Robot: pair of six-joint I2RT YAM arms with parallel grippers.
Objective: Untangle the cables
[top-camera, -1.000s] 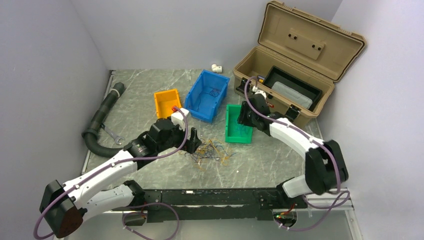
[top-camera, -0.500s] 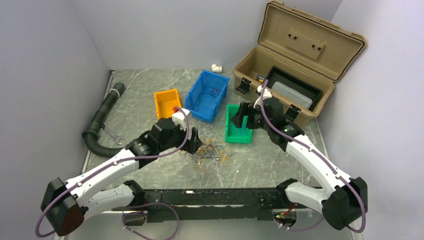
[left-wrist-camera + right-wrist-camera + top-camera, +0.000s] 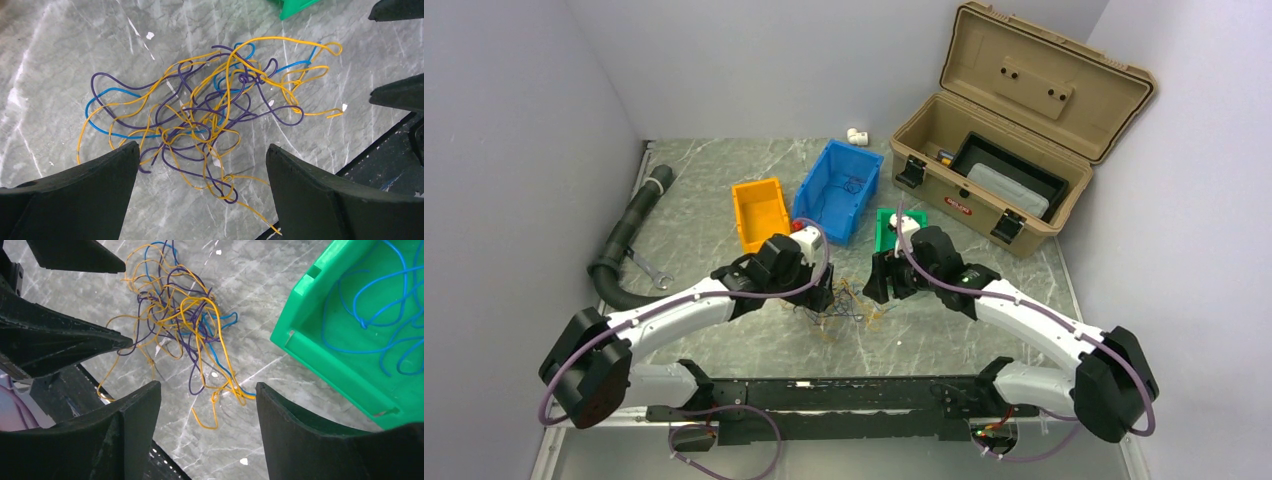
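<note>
Left fingers [image 3: 824, 296]: spread wide with nothing held, poised over the 9 o'clock side of the tangle. Whether a tip touches a wire I can't tell.
Right fingers [image 3: 876, 289]: also wide apart and empty, tips down at the tangle's 2 o'clock side, facing the left pair across it.
Cables [image 3: 210, 117]: one loose knot of thin orange-yellow, purple and blue wires. It lies flat on the worktop between the two sets of fingers.
Worktop [image 3: 964, 330]: grey marbled slab with a few white flecks.
Green bin [image 3: 325, 365]: at 1 o'clock of the tangle, near it but apart, with blue wires [image 3: 365, 322] curled inside.
Blue bin [image 3: 871, 195]: at 12 o'clock, with some dark strands on its floor.
Orange bin [image 3: 761, 212]: at 11 o'clock, just beside the blue one.
Toolbox [image 3: 969, 205]: tan, lid up, at 2 o'clock in the far right corner, with a black tray inside.
White fitting [image 3: 857, 135]: at 12 o'clock, by the back wall.
Hose [image 3: 629, 235]: black and corrugated, at 9 o'clock along the left edge. A wrench [image 3: 649, 268] lies just beside its bend.
Walls [image 3: 524, 150]: pale lilac-grey, closing in the left, back and right sides.
Rail [image 3: 854, 388]: black, running along the near edge at 6 o'clock, close below the tangle.
Open room: bare slab shows at 4 o'clock toward the right wall, and at 10 o'clock between the orange bin and the hose.
</note>
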